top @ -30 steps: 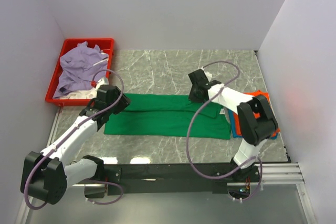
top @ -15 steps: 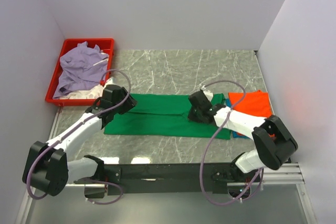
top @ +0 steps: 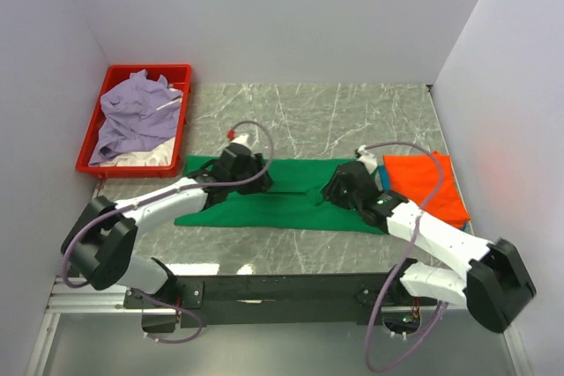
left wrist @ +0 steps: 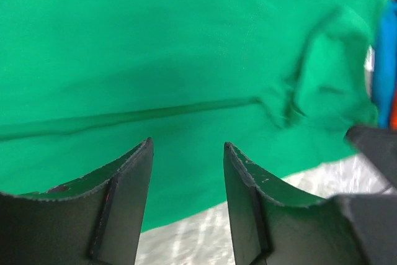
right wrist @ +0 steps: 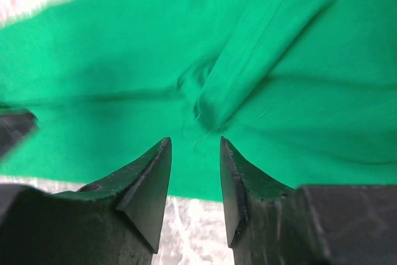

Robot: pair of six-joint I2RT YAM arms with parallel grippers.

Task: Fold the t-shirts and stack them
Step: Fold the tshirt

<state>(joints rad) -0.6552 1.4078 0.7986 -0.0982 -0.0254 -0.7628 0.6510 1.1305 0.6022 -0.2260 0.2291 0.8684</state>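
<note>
Under your left hand (left wrist: 186,153) and right hand (right wrist: 193,147), both spread and empty, pinch the bright green cloth t-shirt (top: 291,213) evenly

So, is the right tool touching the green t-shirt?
Cannot tell. The right wrist view shows the right tool open just over the green t-shirt, nothing pinched, but no plain gap or contact at its tips.

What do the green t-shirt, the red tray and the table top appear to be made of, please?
Green t-shirt: soft matte knit cloth, probably cotton; it creases and lies limp along its folds.
Red tray: rigid, slightly glossy plastic, judging by its smooth moulded rim.
Table top: glossy surface with grey marble-like veins; whether it is stone or laminate cannot be told.
</note>
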